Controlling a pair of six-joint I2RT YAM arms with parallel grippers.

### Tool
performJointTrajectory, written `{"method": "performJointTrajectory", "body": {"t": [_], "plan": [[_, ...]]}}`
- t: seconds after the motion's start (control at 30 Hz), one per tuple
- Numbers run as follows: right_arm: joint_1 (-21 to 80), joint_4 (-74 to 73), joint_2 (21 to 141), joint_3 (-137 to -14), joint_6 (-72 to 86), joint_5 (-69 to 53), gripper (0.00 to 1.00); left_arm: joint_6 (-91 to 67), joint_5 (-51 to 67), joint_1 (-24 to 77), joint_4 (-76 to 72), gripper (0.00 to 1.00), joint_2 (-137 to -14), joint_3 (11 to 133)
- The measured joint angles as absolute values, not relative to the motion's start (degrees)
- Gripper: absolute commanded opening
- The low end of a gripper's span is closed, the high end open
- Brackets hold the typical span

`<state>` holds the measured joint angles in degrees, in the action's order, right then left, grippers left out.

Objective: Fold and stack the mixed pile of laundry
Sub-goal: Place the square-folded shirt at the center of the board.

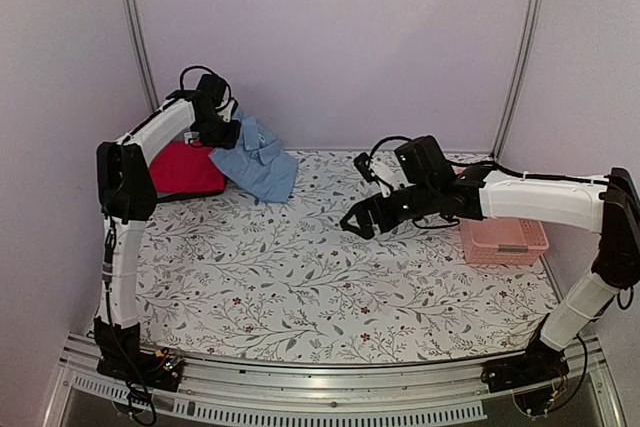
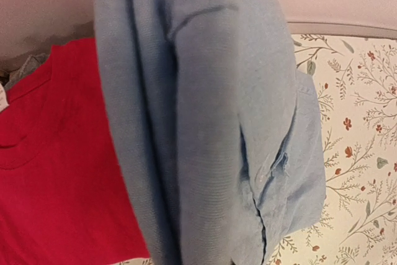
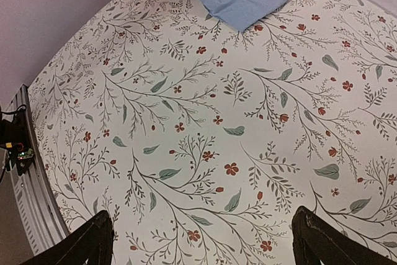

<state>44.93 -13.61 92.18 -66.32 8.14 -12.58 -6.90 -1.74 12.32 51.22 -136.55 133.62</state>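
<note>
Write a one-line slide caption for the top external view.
Left gripper holds the light blue shirt up beside the red garment; right gripper hovers open over the floral tablecloth.

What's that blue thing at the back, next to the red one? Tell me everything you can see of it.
It is a light blue shirt of soft cloth, with a collar and what looks like a cuff. It is folded up. The left hand holds its upper part up, so it hangs in folds; its lower part rests on the floral tablecloth, its edge against the red garment.
</note>
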Motion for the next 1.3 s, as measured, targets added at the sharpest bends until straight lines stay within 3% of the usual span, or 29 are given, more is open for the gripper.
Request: {"method": "performJointTrajectory", "body": {"t": [0.5,0.97,1.3], "plan": [[44.93,-12.75,96.86,-69.47,9.39,-15.62,0.99,-3.31,7.46,1.67,51.75,0.00,-129.27,132.07],[44.93,-14.20,97.69,-71.61,9.69,-17.15,0.99,-3.46,17.12,-0.58,50.33,0.00,-122.37,130.96],[44.93,-15.18,98.10,-72.05,9.67,-17.34,0.99,-2.20,14.37,-2.87,50.54,0.00,-122.52,129.75]]}}
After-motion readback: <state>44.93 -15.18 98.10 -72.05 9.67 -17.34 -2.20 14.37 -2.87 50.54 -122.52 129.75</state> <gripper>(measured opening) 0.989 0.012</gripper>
